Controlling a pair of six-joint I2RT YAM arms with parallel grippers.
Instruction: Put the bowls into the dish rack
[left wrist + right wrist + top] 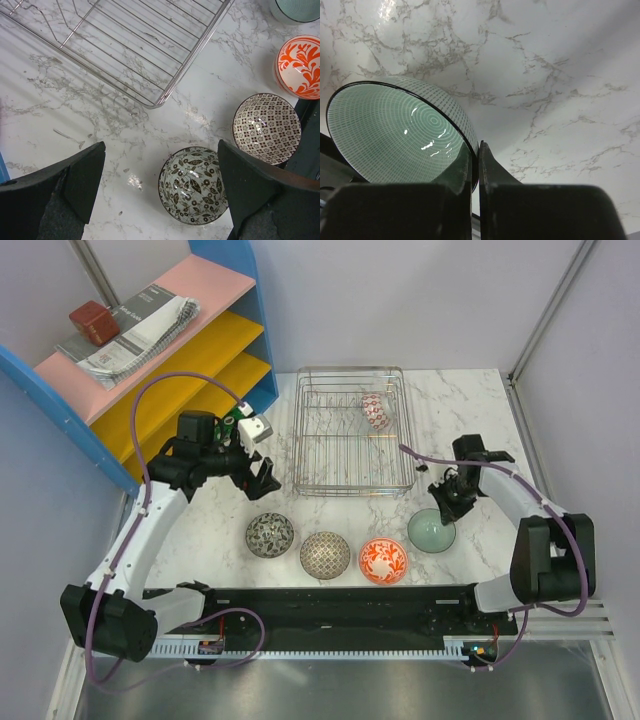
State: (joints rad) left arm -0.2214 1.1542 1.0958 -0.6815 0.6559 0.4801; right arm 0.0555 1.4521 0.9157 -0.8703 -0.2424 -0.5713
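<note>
Your right end effector (474, 152) pinches the green bowl (395, 135) by its rim, at 4 o'clock of the rack (352, 490); lift above the wire wall before swinging toward 10 o'clock. Left end effector (160, 150) hangs open.

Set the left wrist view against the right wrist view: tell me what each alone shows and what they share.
Only the left wrist view shows the dish rack corner, the dark grey bowl, the beige-grey bowl, the red-orange bowl and the open left end effector. Only the right wrist view shows the right end effector, pinching the rim of the pale green bowl. Both show that bowl and the marble table.
</note>
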